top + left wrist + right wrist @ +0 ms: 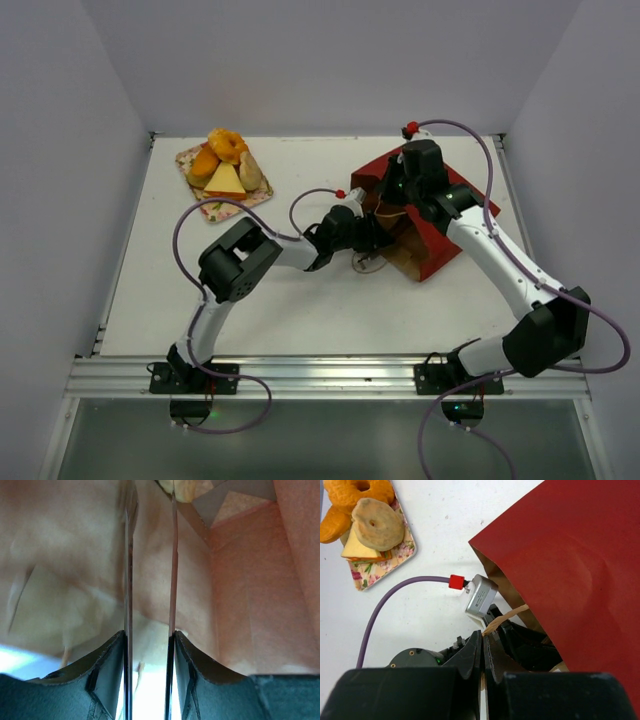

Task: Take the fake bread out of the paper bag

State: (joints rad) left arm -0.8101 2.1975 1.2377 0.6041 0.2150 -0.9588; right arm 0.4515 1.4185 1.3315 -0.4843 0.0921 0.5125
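Note:
The dark-red paper bag [440, 225] lies at the right of the table, its brown mouth facing left. My right gripper [397, 196] is shut on the bag's tan cord handle [509, 617] and holds the upper lip up; it also shows in the right wrist view [483, 636]. My left gripper [383, 236] is inside the bag mouth, open and empty [150, 510], with the brown paper inside [75, 555] around it. A pale yellowish shape [187, 487] lies at the bag's far end; I cannot tell what it is. Fake bread [226, 163] is piled on the floral tray: doughnut [355, 489], tan roll [377, 524], yellow wedge [356, 547].
The floral tray [252, 197] sits at the table's back left. The left arm's purple cable [395, 587] loops over the table between tray and bag. White walls stand round the table on three sides.

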